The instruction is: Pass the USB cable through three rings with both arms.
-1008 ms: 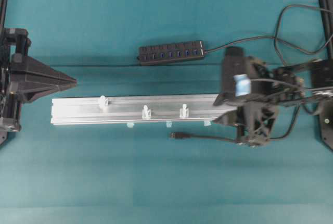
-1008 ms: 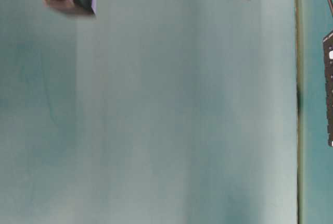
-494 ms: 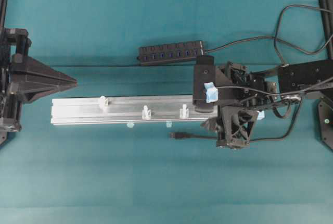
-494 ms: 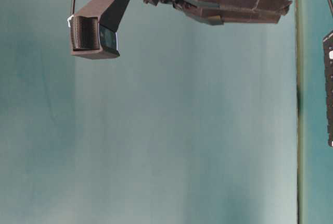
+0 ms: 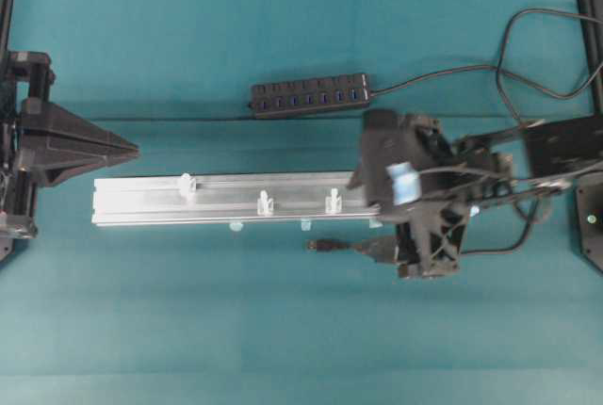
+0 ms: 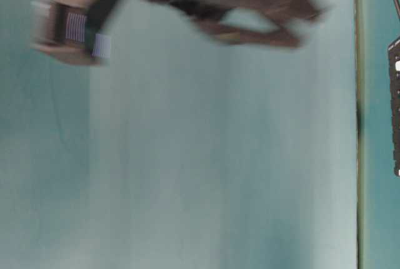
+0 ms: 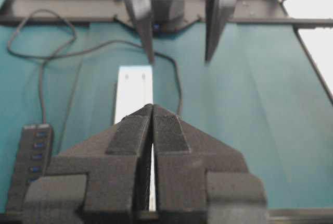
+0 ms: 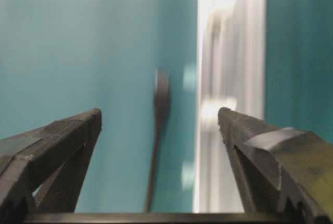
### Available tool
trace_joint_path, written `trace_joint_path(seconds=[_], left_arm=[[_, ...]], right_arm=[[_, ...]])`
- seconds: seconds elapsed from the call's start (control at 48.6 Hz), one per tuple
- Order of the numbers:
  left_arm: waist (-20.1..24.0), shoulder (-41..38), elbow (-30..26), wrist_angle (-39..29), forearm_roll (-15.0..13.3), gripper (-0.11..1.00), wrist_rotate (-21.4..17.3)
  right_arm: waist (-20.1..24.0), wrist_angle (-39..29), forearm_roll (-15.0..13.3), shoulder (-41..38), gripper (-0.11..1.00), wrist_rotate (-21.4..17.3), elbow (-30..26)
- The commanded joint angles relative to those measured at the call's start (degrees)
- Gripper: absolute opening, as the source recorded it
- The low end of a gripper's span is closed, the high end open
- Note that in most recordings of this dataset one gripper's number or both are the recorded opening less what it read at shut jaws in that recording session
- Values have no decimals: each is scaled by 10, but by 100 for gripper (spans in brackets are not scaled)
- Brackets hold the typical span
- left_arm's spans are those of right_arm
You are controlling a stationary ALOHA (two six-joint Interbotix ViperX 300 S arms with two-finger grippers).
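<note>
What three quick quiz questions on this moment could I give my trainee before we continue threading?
1. True or false: the USB cable already runs through the three rings.
2. Which gripper is open: A left gripper, B right gripper?
3. Fill in: the USB plug lies on the cloth beside the silver ____.

Key: 1 false, the plug lies on the cloth; 2 B; 3 rail.

On the tabletop (image 5: 188,330), a rail (image 5: 141,200) lies at centre, three rings (image 5: 265,202) along it. The hub (image 5: 309,95) sits at 12 o'clock, the USB cable (image 5: 325,246) at 5 o'clock beside it.
</note>
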State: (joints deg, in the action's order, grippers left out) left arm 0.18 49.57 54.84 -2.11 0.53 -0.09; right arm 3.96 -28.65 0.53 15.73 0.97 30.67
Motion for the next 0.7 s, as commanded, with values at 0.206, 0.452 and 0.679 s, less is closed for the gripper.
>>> trace_joint_path(seconds=[0.206,0.452,0.679], left_arm=[[2,-1,-15,-18,2,2,-3],[11,-1,-15,-24,2,2,-4],[20,-1,-15,-24,2,2,-4]], right_arm=[[1,208,3,116,94,15,45],[-1,316,16,175,94,-23,90],[-1,249,15,181,94,-25,92]])
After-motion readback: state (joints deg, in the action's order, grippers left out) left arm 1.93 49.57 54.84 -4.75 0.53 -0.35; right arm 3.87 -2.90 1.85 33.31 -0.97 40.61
